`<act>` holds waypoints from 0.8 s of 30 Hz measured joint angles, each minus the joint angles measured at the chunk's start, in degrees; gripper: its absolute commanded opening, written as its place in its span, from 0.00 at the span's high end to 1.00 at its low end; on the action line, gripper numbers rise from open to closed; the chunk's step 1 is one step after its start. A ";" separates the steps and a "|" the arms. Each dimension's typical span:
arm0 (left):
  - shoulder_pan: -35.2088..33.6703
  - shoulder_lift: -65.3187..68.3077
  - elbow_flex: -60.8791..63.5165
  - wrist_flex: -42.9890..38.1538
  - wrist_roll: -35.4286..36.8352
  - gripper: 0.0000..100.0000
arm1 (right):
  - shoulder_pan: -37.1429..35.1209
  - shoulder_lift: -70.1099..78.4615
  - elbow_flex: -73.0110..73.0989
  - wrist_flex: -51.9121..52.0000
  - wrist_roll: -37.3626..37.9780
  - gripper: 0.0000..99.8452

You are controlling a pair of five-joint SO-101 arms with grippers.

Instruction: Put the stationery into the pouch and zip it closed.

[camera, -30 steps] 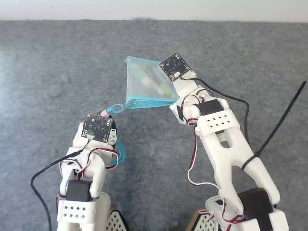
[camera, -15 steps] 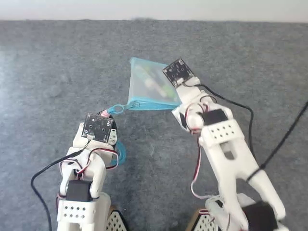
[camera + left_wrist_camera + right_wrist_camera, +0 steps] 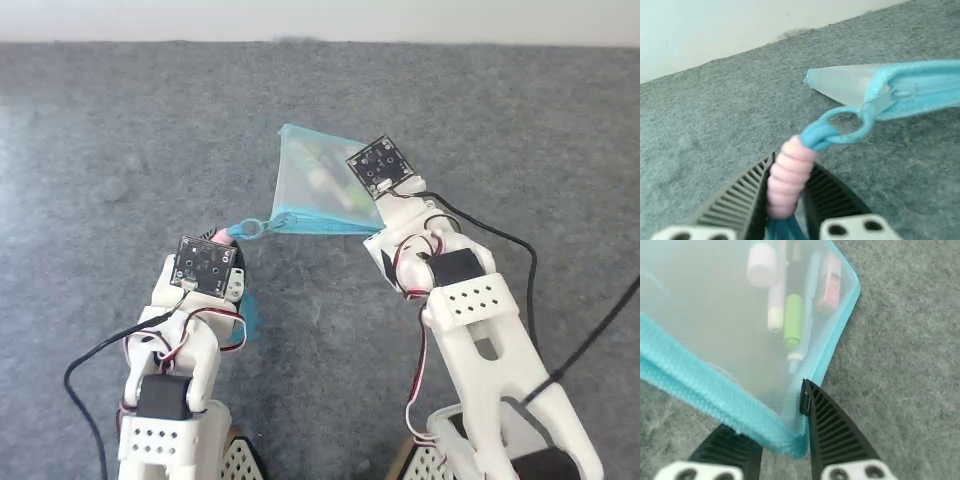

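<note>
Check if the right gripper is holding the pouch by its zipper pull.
No, the right gripper clamps the pouch at a corner of its zipper edge, while the pink pull sits in the left gripper.

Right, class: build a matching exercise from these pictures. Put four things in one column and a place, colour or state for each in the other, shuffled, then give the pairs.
Things
1. left hand
2. right hand
3. green pen
4. table cover

Descriptions
A. grey
B. inside the pouch
C. shut on a corner of the pouch
D. shut on the pink pull

Pairs: 1-D, 2-C, 3-B, 4-A
</note>
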 measured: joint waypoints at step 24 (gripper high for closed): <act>5.01 -0.09 0.79 1.14 0.00 0.66 | 0.26 -14.15 8.26 0.18 -0.26 0.79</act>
